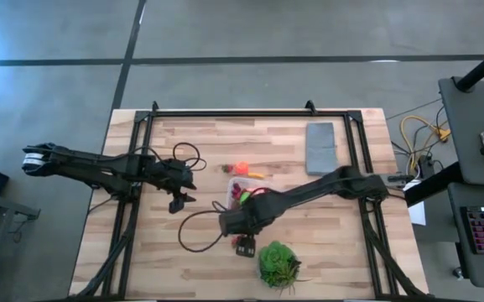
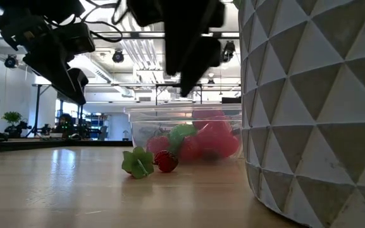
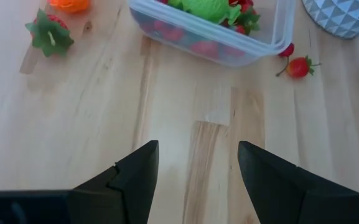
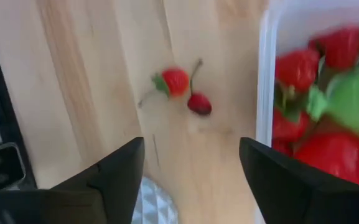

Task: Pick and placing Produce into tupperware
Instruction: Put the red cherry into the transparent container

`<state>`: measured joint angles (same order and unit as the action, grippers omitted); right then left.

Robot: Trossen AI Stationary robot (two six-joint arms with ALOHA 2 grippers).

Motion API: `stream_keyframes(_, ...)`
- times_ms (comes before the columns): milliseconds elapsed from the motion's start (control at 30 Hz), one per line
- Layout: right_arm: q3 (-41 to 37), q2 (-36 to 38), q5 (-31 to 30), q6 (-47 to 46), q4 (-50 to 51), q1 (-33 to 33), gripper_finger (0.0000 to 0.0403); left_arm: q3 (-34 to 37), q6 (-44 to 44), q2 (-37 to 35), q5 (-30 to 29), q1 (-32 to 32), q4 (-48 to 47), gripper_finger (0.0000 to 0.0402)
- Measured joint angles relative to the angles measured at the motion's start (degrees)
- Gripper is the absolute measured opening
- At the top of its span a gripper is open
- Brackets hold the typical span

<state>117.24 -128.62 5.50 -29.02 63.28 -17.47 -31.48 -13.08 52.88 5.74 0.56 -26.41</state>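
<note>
The white faceted planter (image 2: pixel 315 107) holding a green plant (image 1: pixel 277 262) is standing nearest at the table's (image 1: pixel 325 235) front edge. Just beyond the planter, the right gripper (image 1: pixel 243 245) is being held above the wood with its fingers (image 4: pixel 114 168) parted and nothing between them. Below those fingers, between the planter and the tupperware (image 1: pixel 238 195), a small red strawberry (image 4: pixel 174 81) and a dark red cherry (image 4: pixel 199 103) are lying on the table, just beside the container's clear wall but outside it. The tupperware is sitting a little farther from the planter, near the table's middle, and red strawberries (image 4: pixel 297 65) and a lime-green piece (image 4: pixel 353 99) are being contained in it. On the far side of the tupperware from the planter, an orange piece (image 1: pixel 242 168) is lying loose on the wood, and a small berry with a green leafy cap (image 3: pixel 48 34) is lying close to it. The left gripper (image 1: pixel 178 201) is hovering off to the tupperware's left, its fingers (image 3: pixel 135 177) spread apart and empty. Farthest from the planter, a flat grey slab (image 1: pixel 320 147) is resting near the table's back edge.
</note>
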Motion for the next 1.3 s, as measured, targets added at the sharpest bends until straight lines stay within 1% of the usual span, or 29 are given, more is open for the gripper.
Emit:
stream_keyframes(133,4.99,-2.98,-0.15,4.44,-0.96,-0.08,0.0237,0.02,0.52,0.00,0.02,-0.07,-0.09,0.0206)
stream_keyframes(267,8.43,-5.59,0.45,10.03,-0.80,-0.57,0.0235,0.21,1.50,0.00,0.02,-0.06,-0.10,0.0206)
stream_keyframes(467,9.41,-8.26,0.45,24.93,-0.45,-2.81,0.0242,1.60,1.70,-0.05,0.04,-0.04,-0.02,0.0206)
stream_keyframes(533,9.31,-8.45,0.23,27.55,-0.52,-3.29,0.0241,2.43,1.64,-0.07,0.04,-0.04,0.00,0.0206)
stream_keyframes(600,9.04,-8.45,-2.00,28.41,-0.54,-3.42,0.0237,3.34,1.51,-0.07,0.06,-0.04,-0.05,0.0206)
stream_keyframes(667,8.89,-8.45,-4.49,28.49,-0.46,-3.20,0.0233,4.04,1.45,-0.07,0.08,-0.04,-0.22,0.0206)
stream_keyframes(767,8.87,-8.45,-5.81,28.48,-0.51,-2.81,0.0227,4.20,1.45,-0.07,0.08,-0.04,-0.01,0.0206)
stream_keyframes(900,8.61,-8.45,-4.68,23.57,-0.51,-1.98,0.0224,4.03,1.48,-0.09,0.08,-0.04,0.49,0.0206)
stream_keyframes(1000,8.52,-8.45,-1.85,19.58,-0.41,-1.12,0.0224,4.00,1.48,-0.09,0.08,-0.04,0.45,0.0206)
stream_keyframes(1100,8.80,-8.45,1.69,13.00,0.65,0.20,0.0224,3.99,1.47,-0.09,0.08,-0.04,0.45,0.0206)
stream_keyframes(1167,8.87,-8.45,2.32,10.14,1.22,0.85,0.0224,3.99,1.49,-0.08,0.08,-0.04,0.48,0.0206)
stream_keyframes(1300,8.84,-8.76,2.35,9.83,1.01,1.42,0.0224,3.99,1.67,-0.07,0.04,0.00,0.51,0.0206)
